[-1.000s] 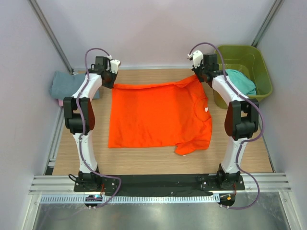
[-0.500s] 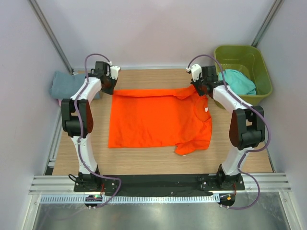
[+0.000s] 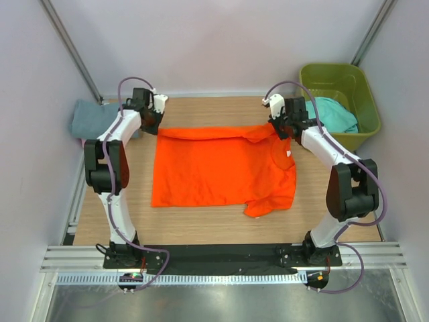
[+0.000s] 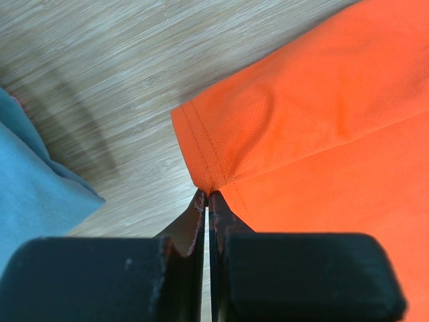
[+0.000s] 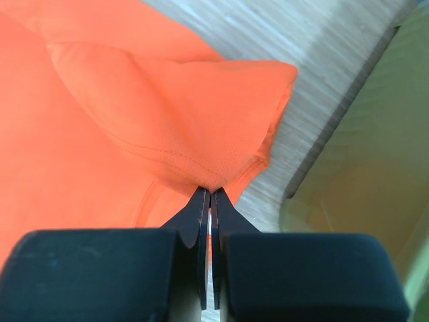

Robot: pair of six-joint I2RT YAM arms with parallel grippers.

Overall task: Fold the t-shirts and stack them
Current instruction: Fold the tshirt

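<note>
Left wrist: orange t-shirt (image 4: 322, 114) in left claw (image 4: 207, 196)

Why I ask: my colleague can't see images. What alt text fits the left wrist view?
The left hand, shut, pinches a hemmed corner of the bright orange t-shirt just above the pale wooden table. A grey-blue cloth shows at the left edge.

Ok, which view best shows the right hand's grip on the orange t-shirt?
Right wrist: the right hand pinches a fold of the orange t-shirt up close. Top external shows it small, from above; left wrist misses it.
</note>
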